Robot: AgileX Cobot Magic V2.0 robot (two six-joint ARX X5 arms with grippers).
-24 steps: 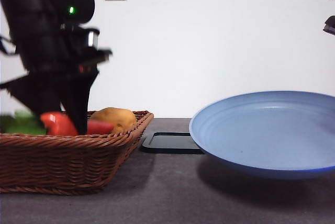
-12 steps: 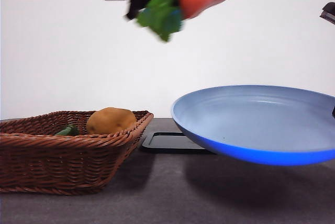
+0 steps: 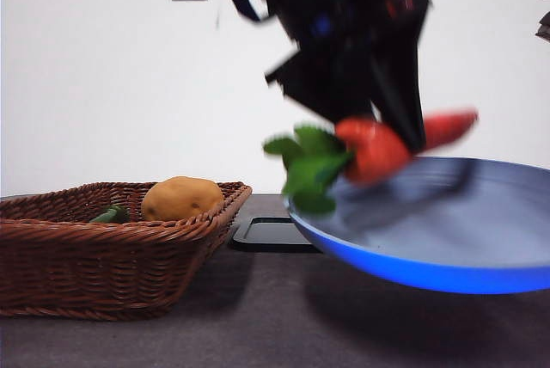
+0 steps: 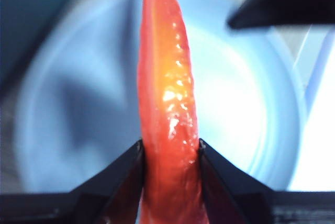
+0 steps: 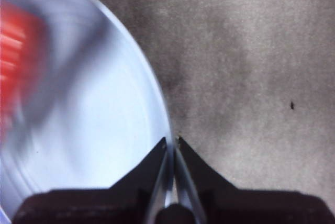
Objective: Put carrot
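Carrot over plate, release pending

Left gripper (image 4: 170,153) fingers pinch the carrot (image 3: 378,146) at its thick end, tip pointing ahead of them, just above the blue plate (image 3: 447,248). Right gripper (image 5: 171,148) fingers are pressed on the plate's rim, holding it off the table (image 3: 258,325). Placing step; next: lower, spread fingers.

carrot (image 3: 378,149) | orange-red, green leafy tuft | held roughly level, airborne
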